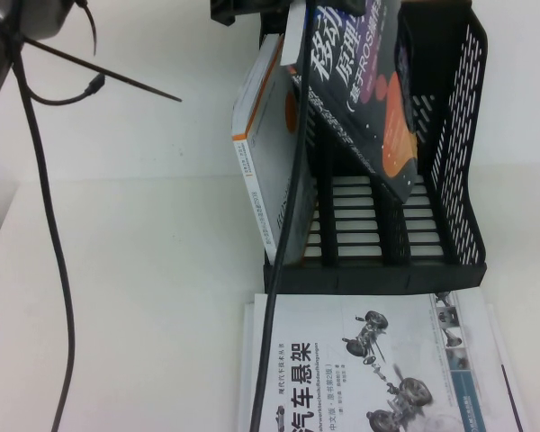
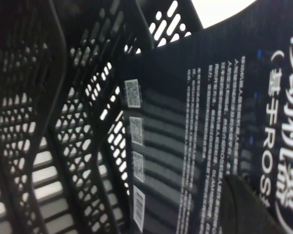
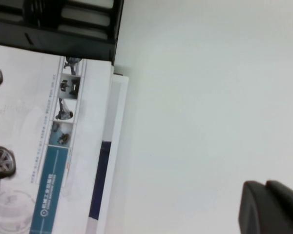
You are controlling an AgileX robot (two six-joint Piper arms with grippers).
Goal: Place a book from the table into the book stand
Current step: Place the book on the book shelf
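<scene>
Over book stand (image 1: pixel 450 180) | book (image 1: pixel 364 81) touching left fingers (image 2: pixel 249 204)

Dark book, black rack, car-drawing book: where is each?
dark book (image 1: pixel 364 90), high view, front cover
black rack (image 1: pixel 463 135), high view, perforated right side wall
car-drawing book (image 1: pixel 342 378), high view, white cover

Book (image 1: pixel 364 85): dark cover, white characters, orange and purple blobs; tilted, lower corner down inside the book stand (image 1: pixel 459 135), top leaning left. Stand: black, perforated sides, slatted base, upright on white table (image 1: pixel 135 270).
</scene>
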